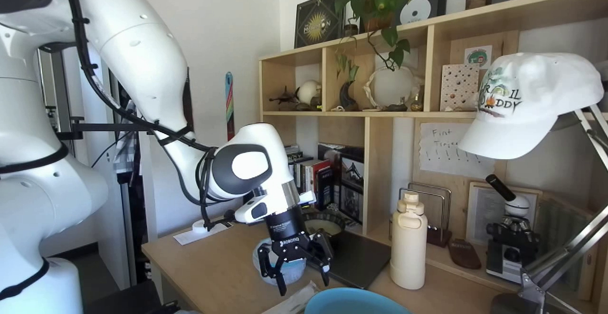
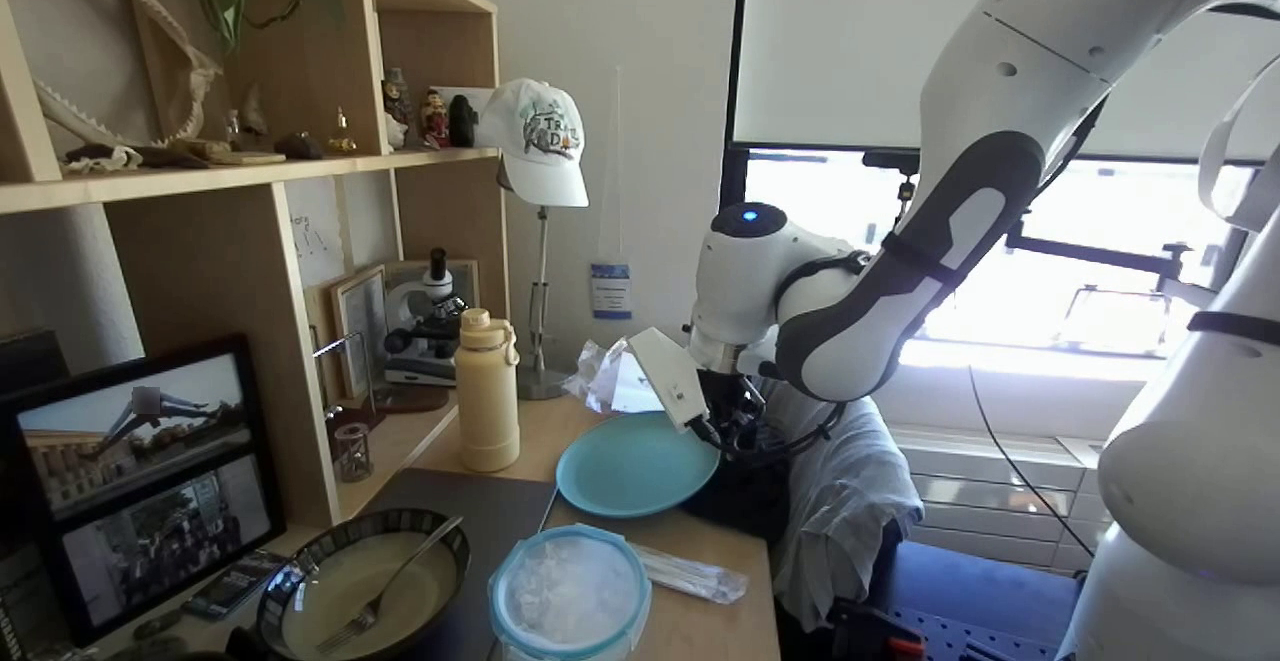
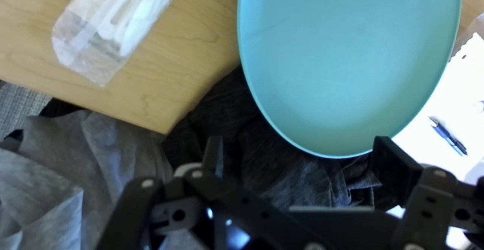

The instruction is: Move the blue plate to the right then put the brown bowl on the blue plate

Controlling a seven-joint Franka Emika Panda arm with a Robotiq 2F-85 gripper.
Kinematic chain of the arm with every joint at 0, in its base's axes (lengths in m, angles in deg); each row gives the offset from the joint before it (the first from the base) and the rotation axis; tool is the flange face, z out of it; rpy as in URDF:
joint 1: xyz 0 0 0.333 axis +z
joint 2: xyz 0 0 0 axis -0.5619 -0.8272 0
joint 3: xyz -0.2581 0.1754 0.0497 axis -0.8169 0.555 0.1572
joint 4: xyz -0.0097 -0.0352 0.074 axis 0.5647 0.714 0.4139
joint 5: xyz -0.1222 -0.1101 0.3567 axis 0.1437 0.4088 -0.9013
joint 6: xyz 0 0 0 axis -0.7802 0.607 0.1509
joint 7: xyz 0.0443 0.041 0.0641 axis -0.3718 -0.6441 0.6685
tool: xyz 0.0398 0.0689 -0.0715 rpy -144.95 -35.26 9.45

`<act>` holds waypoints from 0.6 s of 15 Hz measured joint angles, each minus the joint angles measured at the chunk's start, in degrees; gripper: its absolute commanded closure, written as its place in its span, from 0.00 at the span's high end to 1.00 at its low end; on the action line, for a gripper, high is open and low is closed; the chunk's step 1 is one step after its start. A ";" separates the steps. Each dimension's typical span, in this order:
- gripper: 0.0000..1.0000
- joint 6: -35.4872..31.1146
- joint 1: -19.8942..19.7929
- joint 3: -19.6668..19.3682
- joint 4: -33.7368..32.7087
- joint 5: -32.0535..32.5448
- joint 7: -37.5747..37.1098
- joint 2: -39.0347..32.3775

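The blue plate [image 2: 638, 466] lies at the table's edge, its near side seen over dark cloth in the wrist view, where the plate [image 3: 348, 61] fills the upper right. Only the rear part of the plate [image 1: 354, 302] shows in the other picture's bottom edge. My gripper [image 3: 298, 148] stands open over the plate's near edge, one fingertip overlapping the rim in view; it is not touching the plate. In an exterior view the gripper [image 1: 304, 286] has nothing between its fingers. The brown bowl [image 2: 452, 551], dark-rimmed with a pale inside and a fork in it, stands apart from the plate.
A lidded pale-blue container [image 2: 570, 591] sits beside the bowl, near a dark flat laptop [image 2: 490, 501]. Wrapped cutlery [image 3: 117, 11] lies left of the plate in the wrist view. A cream bottle [image 1: 408, 242] stands by the shelf. Dark cloth [image 3: 295, 174] hangs beyond the table corner.
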 measured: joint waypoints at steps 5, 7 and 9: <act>1.00 9.30 4.13 -7.14 0.99 2.55 1.48 2.95; 1.00 10.16 6.36 -12.30 1.57 5.01 1.48 2.62; 1.00 10.10 8.36 -16.62 2.00 6.89 1.46 1.95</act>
